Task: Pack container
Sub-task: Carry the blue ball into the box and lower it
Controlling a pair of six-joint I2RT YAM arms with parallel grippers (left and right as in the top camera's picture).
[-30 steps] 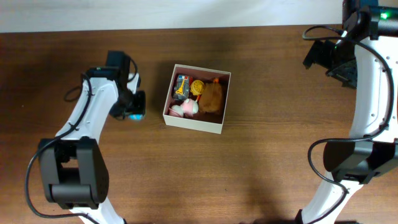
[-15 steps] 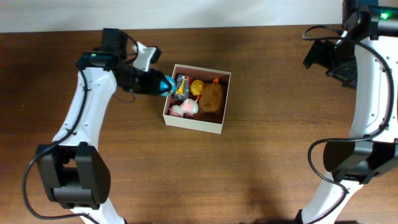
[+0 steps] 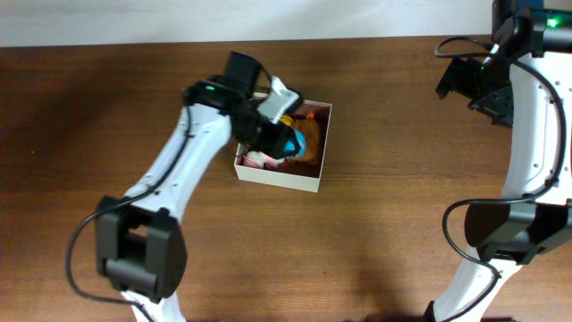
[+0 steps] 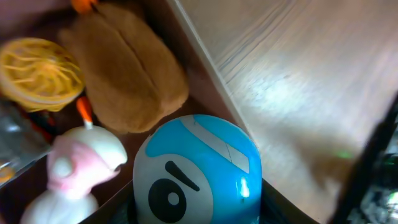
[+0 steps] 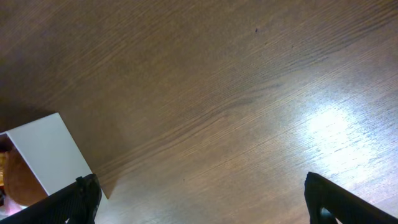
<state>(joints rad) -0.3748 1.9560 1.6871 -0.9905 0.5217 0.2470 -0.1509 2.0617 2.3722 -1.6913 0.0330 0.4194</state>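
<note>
The left end effector point(image 3: 284, 136) hangs over the middle of the open container point(image 3: 277, 177), pinching a round blue toy point(image 4: 196, 171) with a cartoon eye. The container sits at the centre of the worktop point(image 3: 402, 197), and inside it a brown plush point(image 4: 124, 81), a yellow toy point(image 4: 38, 73) and a pink-and-white toy point(image 4: 78, 158) lie close together. Far off to the right, the right end effector point(image 5: 205, 202) is spread wide over bare wood, holding nothing.

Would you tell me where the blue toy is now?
In the overhead view's centre, the left gripper holds the blue toy over the container, beside the brown plush.
</note>
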